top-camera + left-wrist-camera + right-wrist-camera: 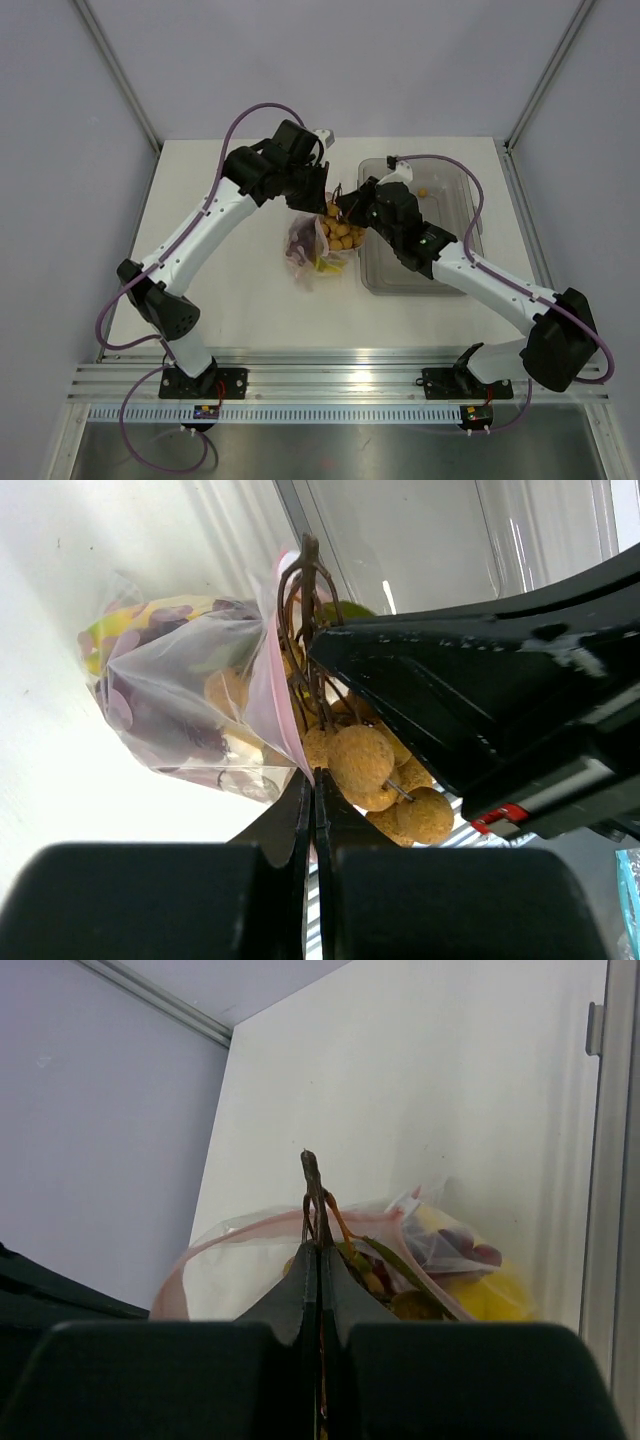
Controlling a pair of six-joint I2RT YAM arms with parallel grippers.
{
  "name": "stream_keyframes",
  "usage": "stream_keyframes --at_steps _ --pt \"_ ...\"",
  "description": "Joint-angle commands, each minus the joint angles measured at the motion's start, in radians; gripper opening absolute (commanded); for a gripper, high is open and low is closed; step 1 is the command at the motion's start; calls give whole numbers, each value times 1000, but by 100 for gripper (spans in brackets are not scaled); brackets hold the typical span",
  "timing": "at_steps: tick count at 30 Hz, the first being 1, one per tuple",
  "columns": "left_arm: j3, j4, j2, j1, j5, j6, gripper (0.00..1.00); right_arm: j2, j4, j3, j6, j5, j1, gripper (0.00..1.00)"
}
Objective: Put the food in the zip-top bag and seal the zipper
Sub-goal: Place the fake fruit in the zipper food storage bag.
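The zip-top bag (303,243) lies mid-table with its mouth held up. Yellow and dark red fruits are printed on it. My left gripper (315,776) is shut on the bag's pink zipper (268,680) edge. My right gripper (320,1248) is shut on the brown stem (312,1185) of the tan round fruit cluster (368,768), which hangs at the open mouth, partly inside. In the top view the left gripper (318,200) and the right gripper (345,207) stand close together above the cluster (341,233).
A rigid clear tray (400,272) stands right of the bag, with one small orange fruit (424,192) at its far end. The right arm crosses over the tray. Grey walls enclose the table on three sides.
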Motion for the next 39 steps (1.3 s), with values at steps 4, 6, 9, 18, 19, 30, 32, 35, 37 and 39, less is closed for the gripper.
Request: stream_keyframes --at_steps 4,6,9,18,19,30,32,35,37,39 --pt "55 58 5 17 104 -17 0 -31 63 -70 -25 77 21 0" --pt "58 64 7 22 118 -21 0 -34 52 -75 -42 89 21 0" --pt "70 67 13 25 138 -26 0 -31 45 -68 -86 130 29 0" --pt "108 60 42 25 170 -32 0 -75 40 -14 -133 147 38 0" --pt "114 55 45 25 173 -32 0 -86 46 -14 -133 147 37 0" --pt "263 0 123 45 162 -26 0 -134 181 -17 -88 246 38 0" --pt "254 3 125 49 165 -26 0 -111 204 -21 -82 253 38 0" --pt "227 4 126 53 165 -20 0 -95 264 -58 -83 288 38 0" --pt "194 15 120 53 177 -23 0 -86 305 -84 -90 307 38 0" --pt "179 33 109 54 190 -24 0 -83 405 -161 -106 318 46 0"
